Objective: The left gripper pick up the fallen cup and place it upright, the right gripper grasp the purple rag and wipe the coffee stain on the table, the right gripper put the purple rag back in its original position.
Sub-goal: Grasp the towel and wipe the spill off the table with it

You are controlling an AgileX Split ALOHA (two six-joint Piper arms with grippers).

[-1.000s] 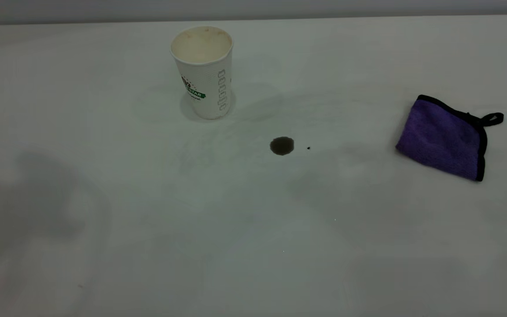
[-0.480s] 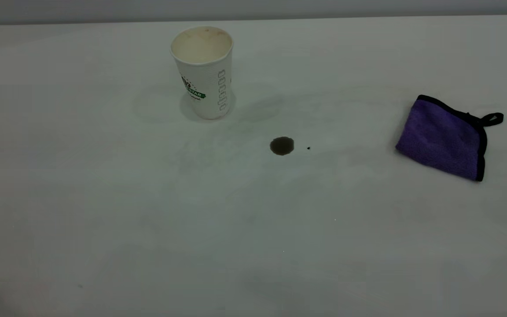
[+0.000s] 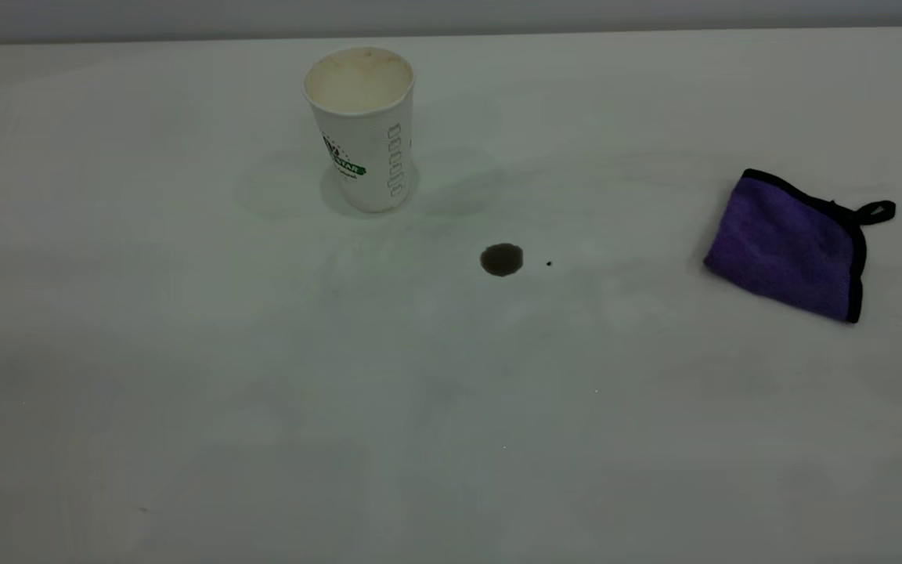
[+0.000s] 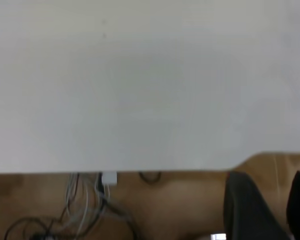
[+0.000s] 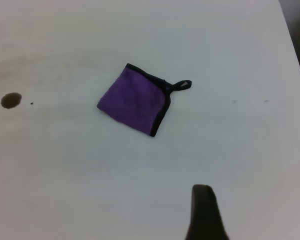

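Cup [image 3: 362, 129] is seen upright on the table [image 3: 185, 392], ungripped; the stain [image 3: 502, 259] lies near it, the rag [image 3: 791, 247] well apart. Both the right gripper [image 5: 205, 212] and left gripper [image 4: 267, 207] are parted

A tangle of thin cables [image 4: 75, 210] and a small white connector [image 4: 109, 178] hang just below the tabletop's edge, over a wooden floor [image 4: 180, 200].

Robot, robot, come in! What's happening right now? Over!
Cup upright. Rag untouched, stain unwiped. Right gripper high up, short of rag. Nothing blocking.
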